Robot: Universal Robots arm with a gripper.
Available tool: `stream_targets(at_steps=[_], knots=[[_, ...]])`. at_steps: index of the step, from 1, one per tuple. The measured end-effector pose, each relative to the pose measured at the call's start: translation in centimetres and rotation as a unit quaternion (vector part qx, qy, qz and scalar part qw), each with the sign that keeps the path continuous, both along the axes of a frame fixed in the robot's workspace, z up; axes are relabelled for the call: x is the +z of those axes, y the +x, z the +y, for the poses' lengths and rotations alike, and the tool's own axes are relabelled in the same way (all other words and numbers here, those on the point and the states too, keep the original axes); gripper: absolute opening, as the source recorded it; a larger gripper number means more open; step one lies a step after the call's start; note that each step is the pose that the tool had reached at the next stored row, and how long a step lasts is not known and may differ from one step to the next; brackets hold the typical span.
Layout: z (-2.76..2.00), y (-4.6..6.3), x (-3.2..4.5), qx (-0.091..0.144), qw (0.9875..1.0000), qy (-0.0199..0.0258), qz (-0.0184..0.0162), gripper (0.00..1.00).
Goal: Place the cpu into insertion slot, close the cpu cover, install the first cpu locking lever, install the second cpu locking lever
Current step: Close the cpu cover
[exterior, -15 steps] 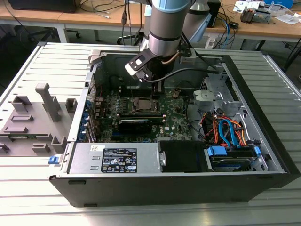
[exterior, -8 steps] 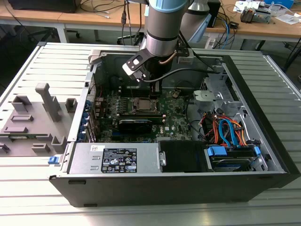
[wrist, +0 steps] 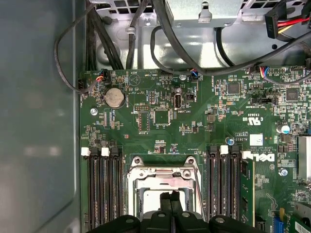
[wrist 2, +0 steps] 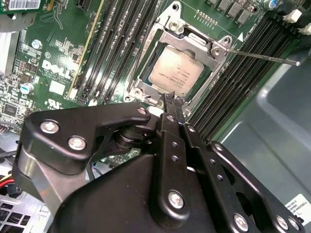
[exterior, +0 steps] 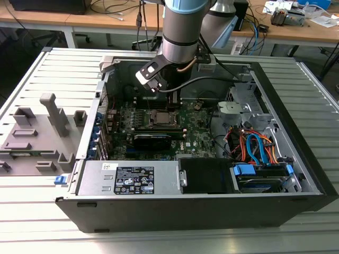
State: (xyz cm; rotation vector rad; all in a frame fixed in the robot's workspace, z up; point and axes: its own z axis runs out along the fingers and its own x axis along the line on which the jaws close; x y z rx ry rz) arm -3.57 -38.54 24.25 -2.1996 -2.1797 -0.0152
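The cpu (wrist 2: 177, 73) lies flat in the insertion slot (exterior: 159, 117), its silvery top showing through the window of the cpu cover (wrist 2: 167, 35), which lies down over it. One thin metal locking lever (wrist 2: 262, 56) sticks out sideways over the memory slots. My gripper (wrist 2: 172, 99) is shut, its black fingertips (wrist 2: 168, 104) pressed together at the socket's edge with nothing seen between them. In the first wrist view the gripper (wrist: 171, 198) hangs over the cover frame (wrist: 163, 174). In the exterior view the gripper (exterior: 171, 101) hangs just behind the socket.
Black memory slots (wrist: 103, 187) flank the socket on both sides. A long black card (exterior: 152, 138) lies in front of it. The power supply (exterior: 132, 179) and a drive bay with blue and orange cables (exterior: 254, 148) fill the case front. A grey fixture (exterior: 37, 137) stands outside.
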Motion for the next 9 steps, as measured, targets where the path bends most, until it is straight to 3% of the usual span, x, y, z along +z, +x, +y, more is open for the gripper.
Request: stream_targets(at_steps=[9], knots=[[0.00, -0.73, 0.00, 0.000, 1.0000, 0.0000, 0.0000, 0.11]])
